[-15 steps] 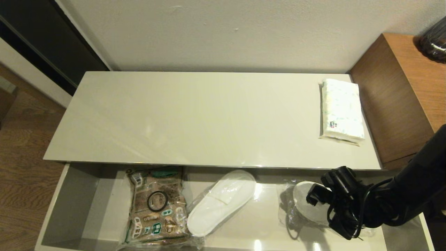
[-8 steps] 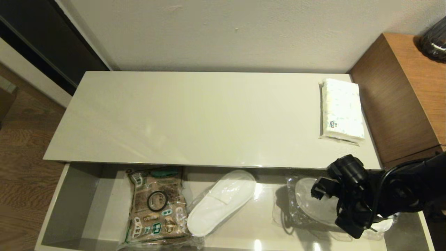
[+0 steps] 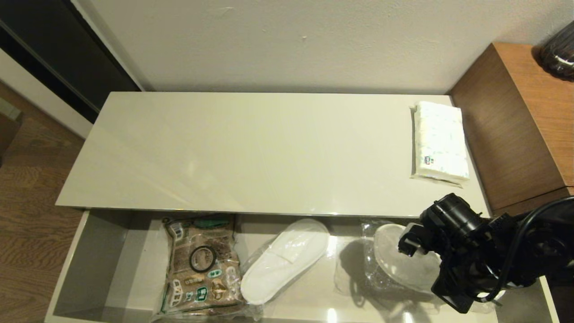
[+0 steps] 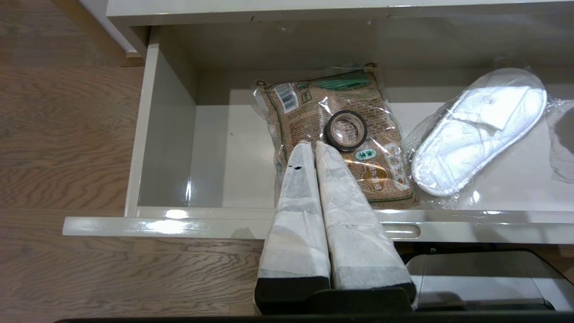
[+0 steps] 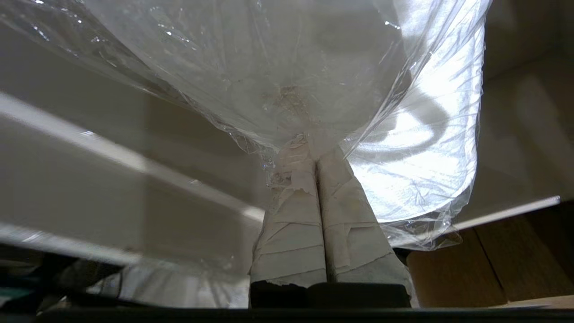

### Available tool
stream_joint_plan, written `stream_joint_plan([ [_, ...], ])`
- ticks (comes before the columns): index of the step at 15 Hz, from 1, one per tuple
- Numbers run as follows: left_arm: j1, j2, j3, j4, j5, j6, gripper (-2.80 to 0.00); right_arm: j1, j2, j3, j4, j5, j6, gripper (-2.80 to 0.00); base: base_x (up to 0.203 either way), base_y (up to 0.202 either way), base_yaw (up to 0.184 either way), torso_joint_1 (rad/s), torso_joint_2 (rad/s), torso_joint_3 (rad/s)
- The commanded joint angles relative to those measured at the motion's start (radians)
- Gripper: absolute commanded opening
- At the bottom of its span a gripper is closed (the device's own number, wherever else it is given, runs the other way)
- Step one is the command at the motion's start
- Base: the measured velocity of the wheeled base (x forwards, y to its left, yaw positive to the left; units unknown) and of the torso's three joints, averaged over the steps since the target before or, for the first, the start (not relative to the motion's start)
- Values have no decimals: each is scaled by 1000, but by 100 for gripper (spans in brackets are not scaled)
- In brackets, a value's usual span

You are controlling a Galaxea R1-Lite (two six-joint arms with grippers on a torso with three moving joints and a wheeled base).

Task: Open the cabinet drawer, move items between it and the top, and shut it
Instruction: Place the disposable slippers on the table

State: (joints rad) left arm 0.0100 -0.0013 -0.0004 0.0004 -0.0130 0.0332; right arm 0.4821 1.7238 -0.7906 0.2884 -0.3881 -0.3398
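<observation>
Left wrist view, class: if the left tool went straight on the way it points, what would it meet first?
Most likely the brown printed bag in the open drawer, near the black tape ring; the shut left tool points there, though depth is unclear.

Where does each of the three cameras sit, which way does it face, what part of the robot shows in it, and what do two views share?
Head view: high up, looking down on the top and open cabinet drawer; the right arm shows, its right claw holding a wrapped slipper.
Left wrist view: behind the shut left claw, facing into the drawer.
Right wrist view: behind the right claw, pinching the slipper's plastic.
Shared: head and left wrist both show the brown bag and second slipper.
</observation>
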Motion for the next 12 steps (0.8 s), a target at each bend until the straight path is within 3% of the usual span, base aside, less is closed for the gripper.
stream_joint_plan([
  [1, -1, 1, 0, 0, -1, 1, -280, 43, -52, -76, 115, -3, 38, -280, 0, 0, 0, 0, 0, 0],
  [7, -2, 1, 0, 0, -1, 1, -280, 134, -122, -392, 448, -5, 180, -280, 0, 0, 0, 0, 0, 0],
  [12, -1, 1, 0, 0, -1, 1, -280, 151, -59, -793, 604, -27, 217, -280, 0, 0, 0, 0, 0, 0],
])
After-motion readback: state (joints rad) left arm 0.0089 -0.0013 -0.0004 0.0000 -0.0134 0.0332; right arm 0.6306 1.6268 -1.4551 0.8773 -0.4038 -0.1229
